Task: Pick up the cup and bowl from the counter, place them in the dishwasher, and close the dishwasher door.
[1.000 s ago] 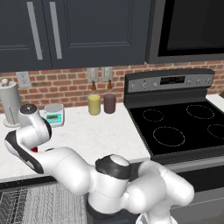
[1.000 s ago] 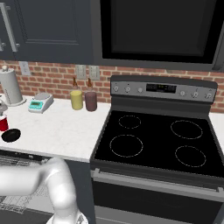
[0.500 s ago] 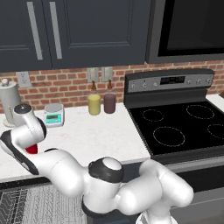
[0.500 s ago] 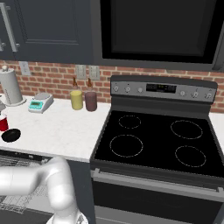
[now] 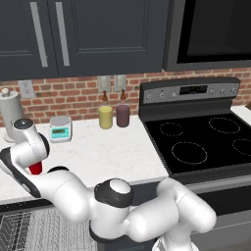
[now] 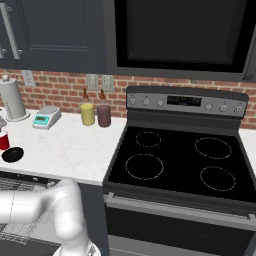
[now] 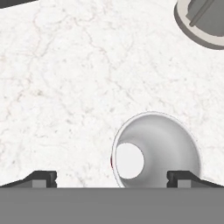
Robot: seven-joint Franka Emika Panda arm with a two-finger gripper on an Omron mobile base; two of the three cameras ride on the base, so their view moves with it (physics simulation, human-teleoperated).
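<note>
White marbled counter [image 7: 65,78] below. Gripper [image 7: 113,178] pointed straight down, jaws fully spread, above upright cup [image 7: 155,151]. Nothing gripped.

The white arm's wrist [image 5: 30,147] has swung left, now apparently covering less of the small red tapered plastic cup [image 5: 35,168].

Backsplash: you have red brick wall [image 6: 55,82] with outlets [image 6: 99,82] | Upper cabinets [image 5: 83,37]: dark, with silver vertical handles | Stove [image 6: 180,160]: black glass top, four rings, grey control panel behind | Above stove: you see a dark microwave [image 6: 185,37] | Light: even, no harsh shadows.
</note>
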